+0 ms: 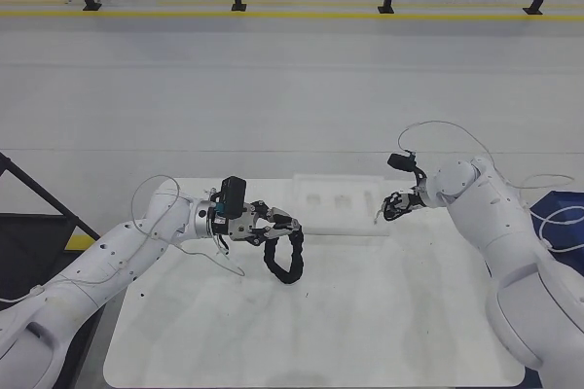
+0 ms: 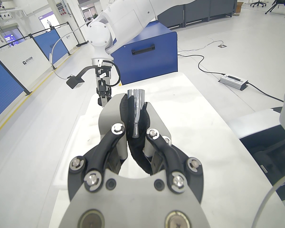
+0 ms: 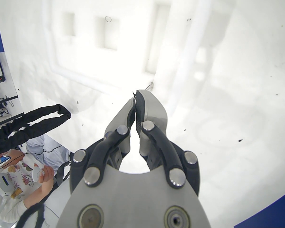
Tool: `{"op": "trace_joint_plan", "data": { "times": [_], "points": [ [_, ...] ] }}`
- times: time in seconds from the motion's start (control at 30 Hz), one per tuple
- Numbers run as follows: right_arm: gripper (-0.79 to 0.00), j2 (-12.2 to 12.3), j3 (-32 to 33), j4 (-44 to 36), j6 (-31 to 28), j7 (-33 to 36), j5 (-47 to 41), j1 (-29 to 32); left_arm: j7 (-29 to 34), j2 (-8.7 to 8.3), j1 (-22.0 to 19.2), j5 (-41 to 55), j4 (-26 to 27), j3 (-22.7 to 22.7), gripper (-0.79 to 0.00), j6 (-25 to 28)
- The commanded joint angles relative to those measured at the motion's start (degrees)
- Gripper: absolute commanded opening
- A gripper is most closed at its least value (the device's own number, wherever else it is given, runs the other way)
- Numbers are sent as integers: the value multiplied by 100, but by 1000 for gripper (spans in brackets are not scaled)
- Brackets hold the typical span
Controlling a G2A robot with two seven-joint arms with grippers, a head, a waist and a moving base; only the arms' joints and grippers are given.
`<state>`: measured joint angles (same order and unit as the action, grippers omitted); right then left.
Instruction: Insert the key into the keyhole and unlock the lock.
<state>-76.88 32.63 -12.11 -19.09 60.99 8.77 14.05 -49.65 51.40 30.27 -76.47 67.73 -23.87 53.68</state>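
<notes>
Top view first: the white table (image 1: 370,331) spreads under both my arms, and the white foam tray (image 1: 316,178) sits at its far side, between them. My left claw (image 1: 284,228) hovers over the table's middle, clenched on the lock (image 1: 282,258). Its black sleeved loop droops below the fingers toward the tabletop. Its chrome barrel (image 2: 137,105) juts past the tips, aimed roughly across at my right claw (image 1: 387,207). That claw hangs above the tray's right end, well apart from the lock, with its pads pinched tight together. A thin sliver pokes out beyond the tips. I take it for the key (image 3: 150,85), though it's too small to be sure. Smallest of all, a little wire ring (image 3: 108,19) lies in the tray's middle recess.

By my reckoning nothing is inserted yet, and the whole approach lies ahead. Where can it go sour? I cannot see the keyhole from here, so the key's line to the barrel end is a guess, and a slight tilt would jam the tip against the chrome rim. The pinch on the key is narrow, so a bump could twist it in the pads or knock it loose onto the tray. My left grip sits partly on soft sleeve, so a hard push may swing the barrel aside.
</notes>
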Motion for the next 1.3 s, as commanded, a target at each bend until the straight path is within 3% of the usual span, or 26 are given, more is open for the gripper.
{"op": "trace_joint_plan", "data": {
  "times": [0.0, 1.27],
  "points": [
    [-785, -12, -4, 7, 41, 3, 49, 0, 0, 0, 0, 0, 0, 0, -785, 0],
    [-785, -81, 180, -38, 33, 36, 447, -25, 0, 0, 0, 0, 0, 0, -785, 0]
  ]
}}
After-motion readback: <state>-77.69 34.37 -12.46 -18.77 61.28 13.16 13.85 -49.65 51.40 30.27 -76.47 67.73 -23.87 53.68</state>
